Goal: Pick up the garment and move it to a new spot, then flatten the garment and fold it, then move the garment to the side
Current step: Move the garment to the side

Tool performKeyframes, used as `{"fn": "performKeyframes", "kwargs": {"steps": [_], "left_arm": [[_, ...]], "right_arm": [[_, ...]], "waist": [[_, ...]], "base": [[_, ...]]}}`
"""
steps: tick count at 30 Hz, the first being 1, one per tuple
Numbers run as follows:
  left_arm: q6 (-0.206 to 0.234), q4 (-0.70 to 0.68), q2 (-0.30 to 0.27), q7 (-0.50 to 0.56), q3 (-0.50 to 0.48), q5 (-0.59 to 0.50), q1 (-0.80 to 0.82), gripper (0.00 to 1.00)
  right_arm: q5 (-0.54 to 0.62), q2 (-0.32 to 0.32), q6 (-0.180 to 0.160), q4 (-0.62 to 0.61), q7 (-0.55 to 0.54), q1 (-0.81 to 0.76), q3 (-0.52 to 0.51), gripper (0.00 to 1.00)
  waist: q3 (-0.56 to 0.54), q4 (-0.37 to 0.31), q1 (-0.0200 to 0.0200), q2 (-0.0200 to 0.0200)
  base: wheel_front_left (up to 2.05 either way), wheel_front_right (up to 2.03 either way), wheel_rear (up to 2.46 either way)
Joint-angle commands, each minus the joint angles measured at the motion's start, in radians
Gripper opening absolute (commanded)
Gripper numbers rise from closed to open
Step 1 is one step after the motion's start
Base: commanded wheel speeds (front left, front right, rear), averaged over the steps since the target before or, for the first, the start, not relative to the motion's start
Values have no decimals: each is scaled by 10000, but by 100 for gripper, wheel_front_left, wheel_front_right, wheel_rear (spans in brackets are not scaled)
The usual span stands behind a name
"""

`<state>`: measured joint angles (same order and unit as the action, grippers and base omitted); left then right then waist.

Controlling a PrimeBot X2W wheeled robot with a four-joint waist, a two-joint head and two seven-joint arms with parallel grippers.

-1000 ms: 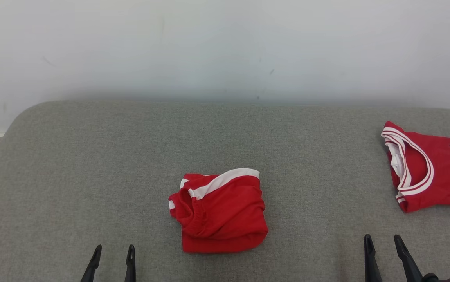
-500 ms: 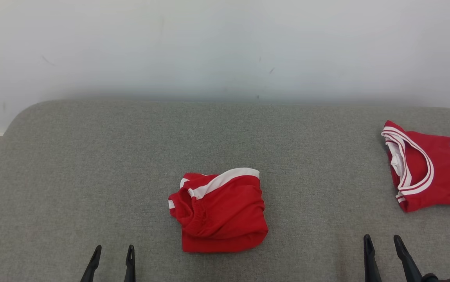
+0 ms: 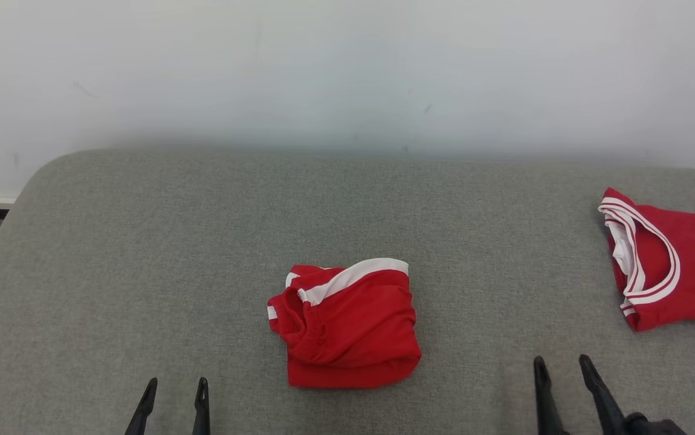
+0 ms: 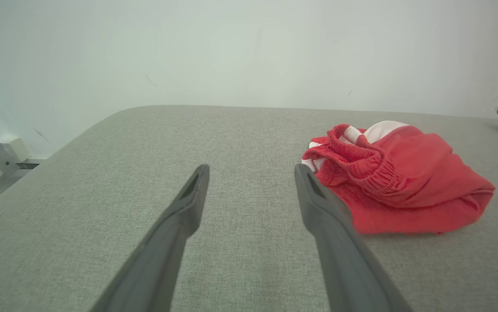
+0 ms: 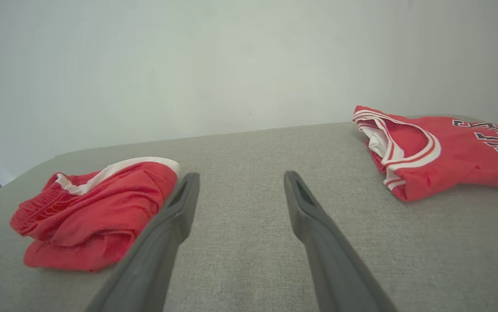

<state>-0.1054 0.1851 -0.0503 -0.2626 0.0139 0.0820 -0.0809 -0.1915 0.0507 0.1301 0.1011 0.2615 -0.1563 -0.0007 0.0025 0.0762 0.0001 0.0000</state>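
A red garment (image 3: 347, 329) with a white stripe and an elastic waistband lies folded in a compact bundle at the middle of the grey padded surface (image 3: 142, 241). My left gripper (image 3: 177, 382) stands open near the front edge, to the left of the bundle and apart from it. The left wrist view shows the bundle (image 4: 405, 190) just right of the open left gripper (image 4: 252, 170). My right gripper (image 3: 561, 359) is open too, well to the right of the bundle. In the right wrist view the bundle (image 5: 97, 208) lies left of that empty gripper (image 5: 240, 175).
A second red garment, a jersey (image 3: 674, 266) with white trim and dark lettering, lies flat at the far right, cut off by the frame edge; it also shows as the jersey (image 5: 444, 151) ahead and right of the right gripper. A pale wall (image 3: 347, 72) stands behind the surface.
The head camera has turned slightly, shifting the whole picture to the right. My right gripper has moved a little to the left. Both garments lie as before.
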Motion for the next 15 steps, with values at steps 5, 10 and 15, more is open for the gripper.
{"fn": "performKeyframes", "kwargs": {"steps": [5,10,15], "left_arm": [[31,31,0,-35,102,106,29,100],[66,50,0,-35,227,195,173,100],[66,108,-2,-35,469,295,364,100]], "right_arm": [[66,-8,9,281,35,1084,902,100],[-236,-5,9,1803,33,2572,1555,100],[-809,-5,9,4016,32,4176,1694,100]], "waist": [[97,313,-1,0],[307,681,-1,0],[550,1218,-1,0]], "base": [[0,0,0],[0,0,0],[0,0,0]]}}
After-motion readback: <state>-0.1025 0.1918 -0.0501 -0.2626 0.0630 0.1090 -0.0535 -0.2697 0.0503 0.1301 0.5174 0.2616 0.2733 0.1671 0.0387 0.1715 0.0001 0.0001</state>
